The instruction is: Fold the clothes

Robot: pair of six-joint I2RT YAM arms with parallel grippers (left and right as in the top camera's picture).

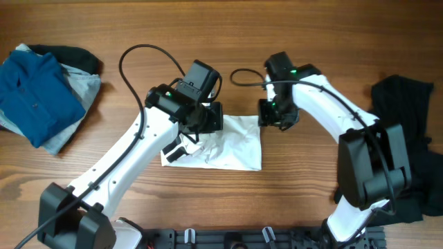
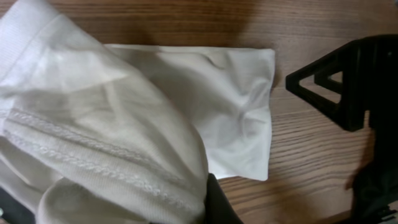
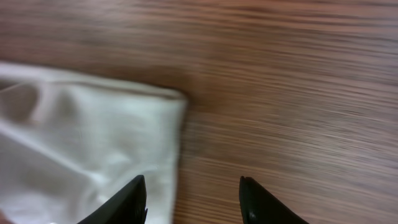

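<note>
Hemmed white cotton T-shirt, partly folded, lay at the middle of the wooden bench, one layer pinched tight in the left gripper. Right gripper hovered spread and empty over the shirt's corner toward the far edge. Judged best: carry the fold across level, edges matched.

Wooden table. Carries a white shirt at the middle, a pile topped by a blue shirt far left, a black garment far right.

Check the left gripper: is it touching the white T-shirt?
Touching. The left wrist view shows the white T-shirt's hemmed fold bunched directly over the left gripper's finger, with no gap between them.
</note>
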